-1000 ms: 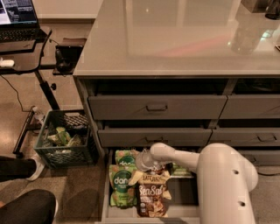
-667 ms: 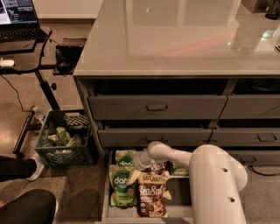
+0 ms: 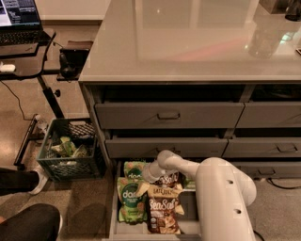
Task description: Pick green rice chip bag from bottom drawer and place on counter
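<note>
The bottom drawer (image 3: 114,214) is pulled open at the foot of the cabinet. In it lie two green rice chip bags with dark round "dang" badges, one near the front left (image 3: 129,200) and one behind it (image 3: 134,169). A brown "Sea Salt" bag (image 3: 163,209) lies to their right. My white arm reaches down from the lower right into the drawer. The gripper (image 3: 153,173) sits low over the bags, between the rear green bag and the brown bag. Its fingers are hidden behind the wrist. The counter (image 3: 188,40) is the glossy slab above.
Two shut grey drawers with bar handles (image 3: 168,115) sit above the open one. A dark crate (image 3: 68,150) with items stands on the floor to the left. A desk with a laptop (image 3: 19,14) is at far left. A person's legs (image 3: 28,221) are at lower left.
My arm's big white link has shifted left and a little lower over the drawer. The wrist stays over the bags. The bags have not moved.
</note>
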Robot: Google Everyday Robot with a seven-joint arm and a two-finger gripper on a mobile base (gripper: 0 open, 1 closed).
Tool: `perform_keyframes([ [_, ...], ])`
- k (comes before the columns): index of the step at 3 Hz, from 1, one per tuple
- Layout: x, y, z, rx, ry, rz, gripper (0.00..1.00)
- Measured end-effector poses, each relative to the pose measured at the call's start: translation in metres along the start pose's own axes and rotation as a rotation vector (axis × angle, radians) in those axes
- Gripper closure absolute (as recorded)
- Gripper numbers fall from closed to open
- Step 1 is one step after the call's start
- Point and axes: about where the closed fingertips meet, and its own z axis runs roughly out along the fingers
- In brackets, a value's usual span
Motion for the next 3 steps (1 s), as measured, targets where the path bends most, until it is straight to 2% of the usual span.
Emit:
perform_keyframes([
  [1,-0.0010,0.0028,0.0026,-0.019,0.002,0.001,0.20],
  [3,-0.0099,0.0117,-0.0027,-0.031,0.014,-0.020,0.20],
])
